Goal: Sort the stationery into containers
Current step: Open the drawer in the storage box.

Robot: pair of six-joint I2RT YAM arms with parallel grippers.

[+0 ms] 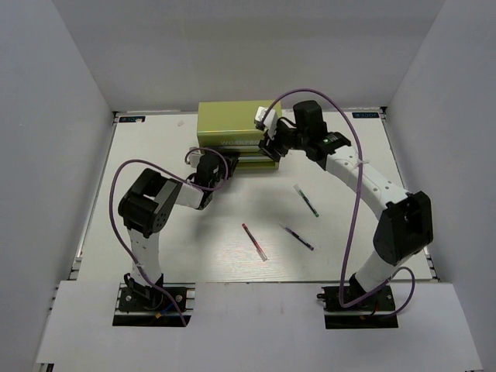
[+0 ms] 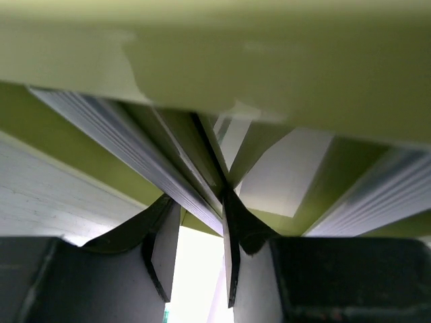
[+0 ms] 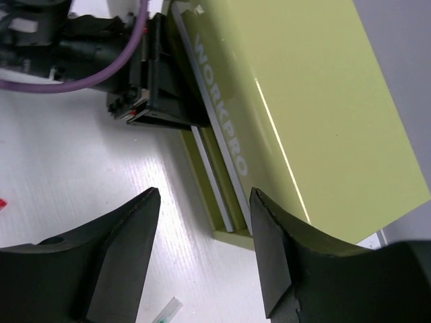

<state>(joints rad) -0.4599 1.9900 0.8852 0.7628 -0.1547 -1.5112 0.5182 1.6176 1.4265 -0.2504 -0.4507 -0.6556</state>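
Observation:
The yellow-green chest [image 1: 229, 124] stands at the back centre, its lower drawers [image 1: 248, 163] shut. My left gripper [image 1: 211, 167] is at the drawer fronts; in the left wrist view [image 2: 195, 229] its fingers [image 2: 165, 249] close on a silvery drawer lip [image 2: 135, 145]. My right gripper [image 1: 269, 147] is open and empty above the table by the chest's front right corner [image 3: 202, 195]. A red-white pen [image 1: 254, 242], a dark pen [image 1: 297, 237] and a teal pen [image 1: 306, 200] lie on the table. The orange and light blue ones are out of view.
White walls close in the table on the left, back and right. The right wrist view shows the chest's lettered front [image 3: 222, 101], the left arm's wrist with its purple cable [image 3: 101, 47], and a clear pen tip [image 3: 165, 311] at the bottom edge.

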